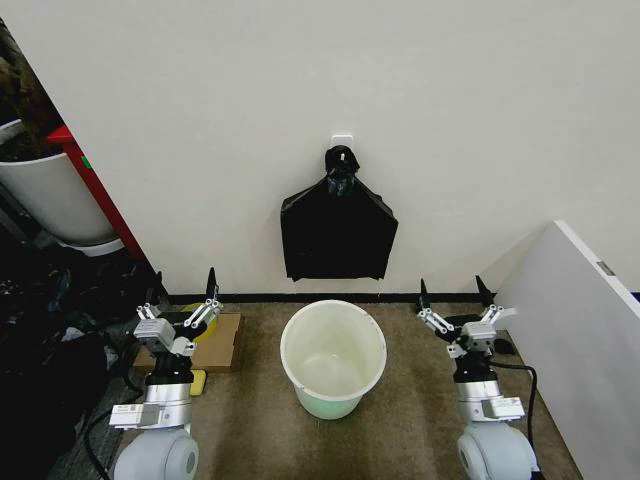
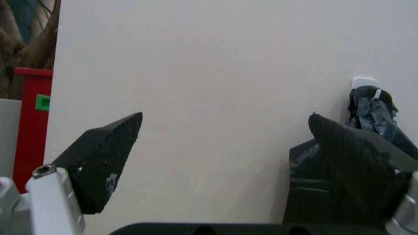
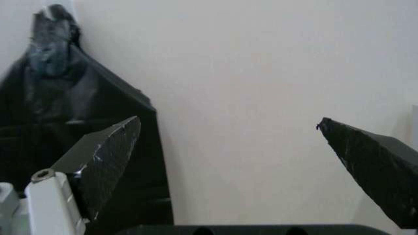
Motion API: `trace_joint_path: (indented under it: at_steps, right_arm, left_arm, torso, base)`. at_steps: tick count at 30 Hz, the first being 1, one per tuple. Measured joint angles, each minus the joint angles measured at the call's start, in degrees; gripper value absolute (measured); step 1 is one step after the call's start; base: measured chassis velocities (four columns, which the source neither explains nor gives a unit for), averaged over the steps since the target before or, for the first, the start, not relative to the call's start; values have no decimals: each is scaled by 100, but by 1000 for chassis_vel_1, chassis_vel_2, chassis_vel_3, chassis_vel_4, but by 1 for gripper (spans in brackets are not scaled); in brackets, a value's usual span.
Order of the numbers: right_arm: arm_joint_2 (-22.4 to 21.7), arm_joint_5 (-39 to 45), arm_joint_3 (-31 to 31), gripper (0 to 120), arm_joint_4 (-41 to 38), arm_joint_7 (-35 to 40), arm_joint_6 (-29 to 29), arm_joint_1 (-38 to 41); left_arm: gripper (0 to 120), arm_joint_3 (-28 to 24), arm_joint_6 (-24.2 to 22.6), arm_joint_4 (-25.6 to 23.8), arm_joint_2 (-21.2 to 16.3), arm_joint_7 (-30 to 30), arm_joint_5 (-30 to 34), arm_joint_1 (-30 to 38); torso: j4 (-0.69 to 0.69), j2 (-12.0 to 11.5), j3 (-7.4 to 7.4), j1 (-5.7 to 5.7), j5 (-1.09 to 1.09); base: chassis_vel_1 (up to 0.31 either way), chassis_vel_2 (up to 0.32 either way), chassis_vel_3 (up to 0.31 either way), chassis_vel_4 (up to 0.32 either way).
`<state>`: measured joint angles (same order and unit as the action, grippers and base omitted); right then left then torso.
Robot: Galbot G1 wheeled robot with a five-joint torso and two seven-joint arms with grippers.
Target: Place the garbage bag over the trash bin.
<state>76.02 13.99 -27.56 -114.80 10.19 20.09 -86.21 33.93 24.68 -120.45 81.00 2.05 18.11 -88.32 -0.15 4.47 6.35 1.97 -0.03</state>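
The trash bin (image 1: 333, 400) is a round white bucket standing on the brown carpet by the wall, straight ahead of me, and nothing lines it. The garbage bag hangs on the wall above the bin. My left gripper (image 1: 185, 290) (image 2: 225, 117) is held up open to the left of the bin, with nothing between its fingers. My right gripper (image 1: 452, 295) (image 3: 228, 121) is open to the right of the bin, also holding nothing. Both point toward the wall, the left a little higher than the right.
A flat black bag (image 1: 337, 235) (image 2: 372, 112) (image 3: 58, 98), knotted at its top, hangs from a white wall hook above the bin. At the left are a big white plant pot (image 1: 50, 200), a red stand (image 1: 95, 190), a cardboard box (image 1: 215, 340) and dark clutter. A white panel (image 1: 580, 330) stands at the right.
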Motion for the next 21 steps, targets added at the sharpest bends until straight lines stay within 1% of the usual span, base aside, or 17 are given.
trace_joint_path:
  at_steps: [2, 9, 12, 14, 21]
  right_arm:
    - [-35, 193, -20, 100, -54, 6, -79, -5]
    - [-48, 316, -4, 100, -102, -38, -132, 9]
    - [-79, 917, 90, 100, -242, 3, -344, -8]
    - [-86, 1014, 100, 100, -250, 13, -393, 0]
    - [-94, 747, 100, 100, -121, -83, -320, 68]
  left_arm:
    - [100, 3, -9, 25, -26, 3, 1, 5]
    - [100, 68, -98, 54, -52, -2, 45, 103]
    - [100, 110, -126, 63, -96, -13, 85, 124]
    - [100, 111, -126, 63, -99, -14, 87, 108]
    - [100, 160, -126, 62, -114, -16, 108, 115]
  torso:
    - [0, 0, 0, 0, -1]
    - [0, 0, 0, 0, -1]
    - [0, 0, 0, 0, -2]
    - [1, 0, 0, 0, -1]
    - [0, 0, 0, 0, -1]
  base:
    - [0, 0, 0, 0]
    - [0, 0, 0, 0]
    - [0, 0, 0, 0]
    - [0, 0, 0, 0]
    - [0, 0, 0, 0]
